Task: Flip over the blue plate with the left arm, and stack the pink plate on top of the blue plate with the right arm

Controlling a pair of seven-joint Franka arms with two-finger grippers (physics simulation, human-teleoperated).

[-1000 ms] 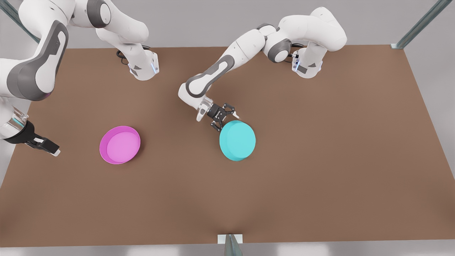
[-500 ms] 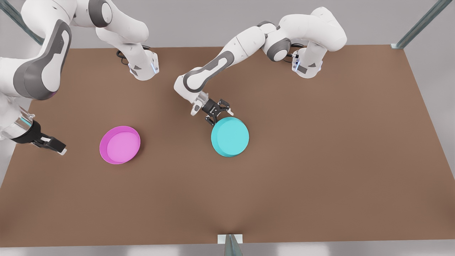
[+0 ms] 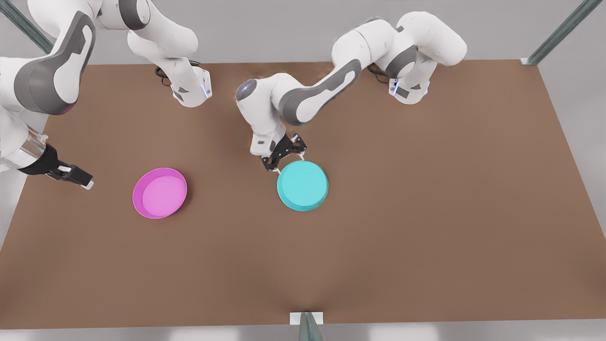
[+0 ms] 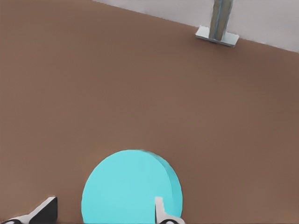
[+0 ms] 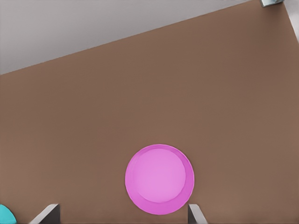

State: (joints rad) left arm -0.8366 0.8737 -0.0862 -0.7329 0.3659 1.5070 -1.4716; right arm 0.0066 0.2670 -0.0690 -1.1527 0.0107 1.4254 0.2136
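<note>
The blue plate [image 3: 302, 185] lies base-up on the bench [image 3: 426, 213] near its middle. The left gripper [image 3: 285, 154] sits at the plate's far rim; in the left wrist view its fingers [image 4: 161, 212] are spread wide, one over the plate's edge and the other on the bare bench beside it, holding nothing. The pink plate [image 3: 160, 192] rests rim-up toward the front view's left. The right gripper [image 3: 75, 178] hovers near the bench's left edge, well apart from the pink plate, its fingers parted and empty

Even soft overhead light, faint shadows, no glare, slightly smeared render
</note>
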